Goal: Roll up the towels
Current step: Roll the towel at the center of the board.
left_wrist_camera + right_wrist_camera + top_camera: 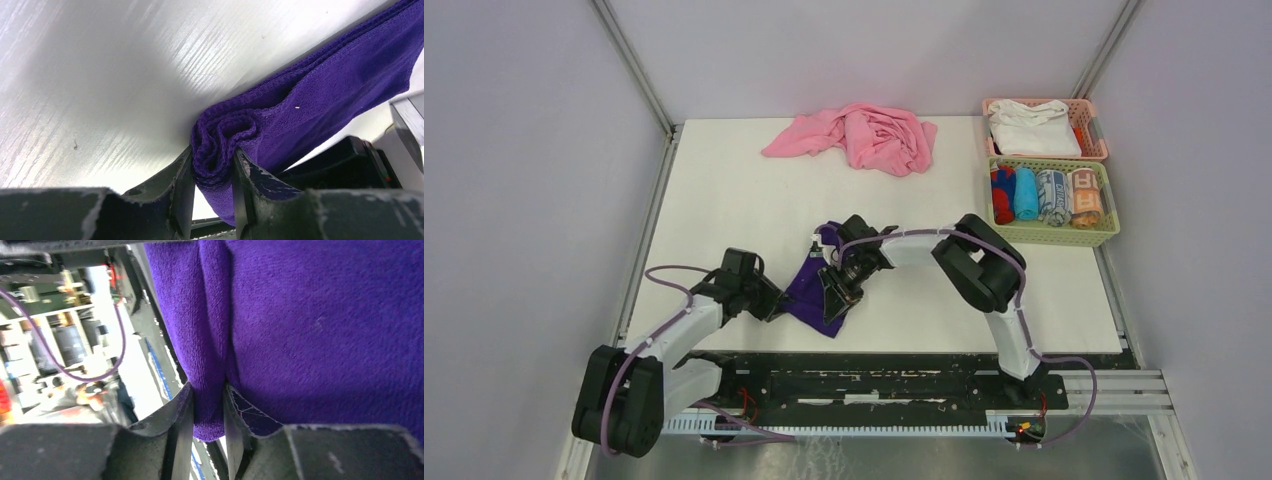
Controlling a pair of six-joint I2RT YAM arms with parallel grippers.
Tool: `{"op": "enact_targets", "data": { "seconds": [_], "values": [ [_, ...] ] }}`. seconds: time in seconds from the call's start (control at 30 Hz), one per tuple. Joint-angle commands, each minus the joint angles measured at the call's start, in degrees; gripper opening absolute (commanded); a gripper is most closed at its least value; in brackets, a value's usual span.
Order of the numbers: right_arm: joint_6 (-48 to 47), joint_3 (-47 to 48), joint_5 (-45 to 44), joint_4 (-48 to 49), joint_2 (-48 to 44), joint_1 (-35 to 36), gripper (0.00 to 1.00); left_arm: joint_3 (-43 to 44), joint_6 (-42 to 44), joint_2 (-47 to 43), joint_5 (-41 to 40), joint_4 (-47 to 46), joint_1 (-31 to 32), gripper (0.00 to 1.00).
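Observation:
A purple towel (809, 285) lies folded on the white table near the front middle. My left gripper (771, 303) is shut on the towel's left edge, where the cloth bunches between the fingers in the left wrist view (220, 150). My right gripper (837, 293) is shut on a fold of the same purple towel (300, 330) at its right side. A crumpled pink towel (864, 137) lies at the back of the table.
A green basket (1102, 235) at the right back holds several rolled towels. A pink basket (1092, 145) behind it holds white cloth. The table's front edge and the arms' mounting rail (874, 375) lie just below the purple towel.

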State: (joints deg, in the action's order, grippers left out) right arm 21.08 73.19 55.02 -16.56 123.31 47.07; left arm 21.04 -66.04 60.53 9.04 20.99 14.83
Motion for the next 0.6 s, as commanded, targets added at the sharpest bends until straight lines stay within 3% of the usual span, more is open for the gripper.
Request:
{"op": "enact_targets", "data": {
  "seconds": [0.0,0.2,0.37,0.57],
  "values": [
    [-6.41,-2.55,-13.97,-6.76,-7.87,1.07,0.36,1.49,4.67,2.80,-6.20,0.98,-0.30,0.38],
    [-10.59,-2.19,-31.12,-11.64,-18.33,5.83,0.50,1.97,5.10,3.90,-5.08,0.90,-0.24,0.38],
    [-11.81,-4.45,-47.15,-7.93,-25.86,11.78,0.58,2.03,4.89,3.37,-5.08,0.98,-0.14,0.38],
    [-15.00,-3.86,-54.69,-4.24,-26.35,18.75,0.62,2.06,4.66,3.81,-4.70,0.68,0.07,0.38]
  ]
}}
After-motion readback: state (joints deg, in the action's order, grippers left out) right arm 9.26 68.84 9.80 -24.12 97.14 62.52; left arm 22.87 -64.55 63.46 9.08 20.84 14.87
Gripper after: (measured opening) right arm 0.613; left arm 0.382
